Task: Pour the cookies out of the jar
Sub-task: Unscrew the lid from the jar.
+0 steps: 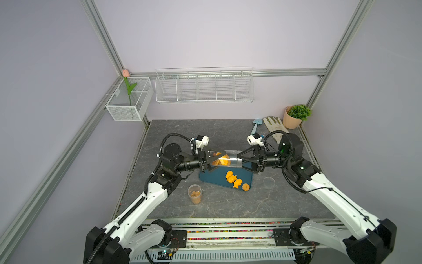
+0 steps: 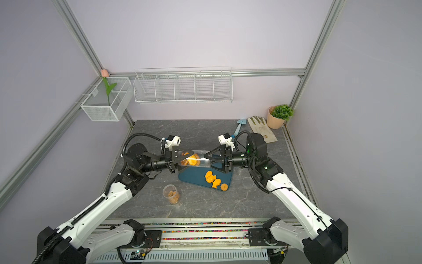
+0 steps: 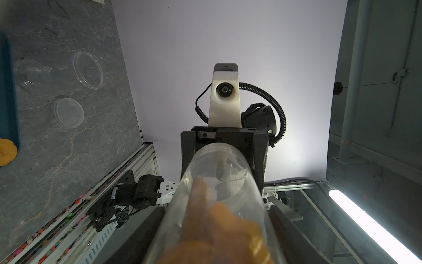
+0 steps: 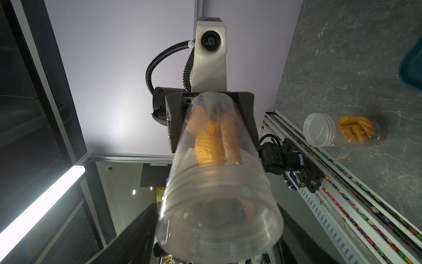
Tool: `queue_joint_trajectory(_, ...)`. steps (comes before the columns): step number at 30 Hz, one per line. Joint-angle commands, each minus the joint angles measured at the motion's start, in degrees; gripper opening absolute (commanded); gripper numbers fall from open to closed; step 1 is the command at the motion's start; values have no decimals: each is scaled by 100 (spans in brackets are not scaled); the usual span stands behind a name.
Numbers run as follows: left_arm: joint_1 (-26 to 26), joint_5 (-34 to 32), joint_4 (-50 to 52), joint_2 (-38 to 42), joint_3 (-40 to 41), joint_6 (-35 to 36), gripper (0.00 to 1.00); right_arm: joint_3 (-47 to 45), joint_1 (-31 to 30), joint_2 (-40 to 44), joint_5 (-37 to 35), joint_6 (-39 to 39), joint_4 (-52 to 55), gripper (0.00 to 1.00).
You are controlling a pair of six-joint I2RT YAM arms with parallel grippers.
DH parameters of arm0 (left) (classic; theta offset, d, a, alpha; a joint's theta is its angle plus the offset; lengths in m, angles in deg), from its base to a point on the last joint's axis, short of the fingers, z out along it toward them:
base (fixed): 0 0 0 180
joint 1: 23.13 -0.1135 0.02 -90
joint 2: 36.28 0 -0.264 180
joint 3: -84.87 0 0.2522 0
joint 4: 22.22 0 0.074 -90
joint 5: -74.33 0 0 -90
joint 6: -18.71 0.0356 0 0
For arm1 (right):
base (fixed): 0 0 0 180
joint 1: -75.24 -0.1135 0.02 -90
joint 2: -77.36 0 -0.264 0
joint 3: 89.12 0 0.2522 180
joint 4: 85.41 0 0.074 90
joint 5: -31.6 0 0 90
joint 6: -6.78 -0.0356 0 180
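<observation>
In both top views a clear jar (image 1: 230, 160) (image 2: 202, 160) lies level in the air above a dark blue tray (image 1: 212, 179). My left gripper (image 1: 218, 161) is shut on its closed bottom end. Orange cookies (image 1: 221, 161) are packed at that end, and the left wrist view shows them blurred inside the jar (image 3: 217, 182). My right gripper (image 1: 239, 162) has a finger on each side of the threaded open mouth (image 4: 219, 219); contact there is unclear. Four orange cookies (image 1: 234, 180) lie on the tray.
A second clear jar (image 1: 194, 194) with tan cookies stands near the tray's left corner. A clear lid (image 1: 269, 182) lies to the tray's right. A trowel (image 1: 255, 125), a glove (image 1: 274, 128) and a potted plant (image 1: 295, 116) sit at the back right.
</observation>
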Motion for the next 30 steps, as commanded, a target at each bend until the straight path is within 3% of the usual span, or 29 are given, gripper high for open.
queue_joint_trajectory(1, 24, -62, -127, 90, 87, -85, 69, 18, -50, 40, 187, -151, -310, 76)
queue_joint_trajectory(6, 20, -89, -112, 107, 75, -85, 69, 106, -49, 11, 199, 163, 66, 61)
queue_joint_trajectory(12, 20, -98, -101, 91, 74, -83, 69, 441, -49, -38, 203, 1060, 1015, 61)
queue_joint_trajectory(19, 21, -62, -92, 75, 28, -111, 69, 963, -45, -91, -82, 2666, 2310, 60)
queue_joint_trajectory(30, 21, 82, -134, -62, -154, -182, 69, 1461, -49, -338, -590, 4303, 2731, 48)
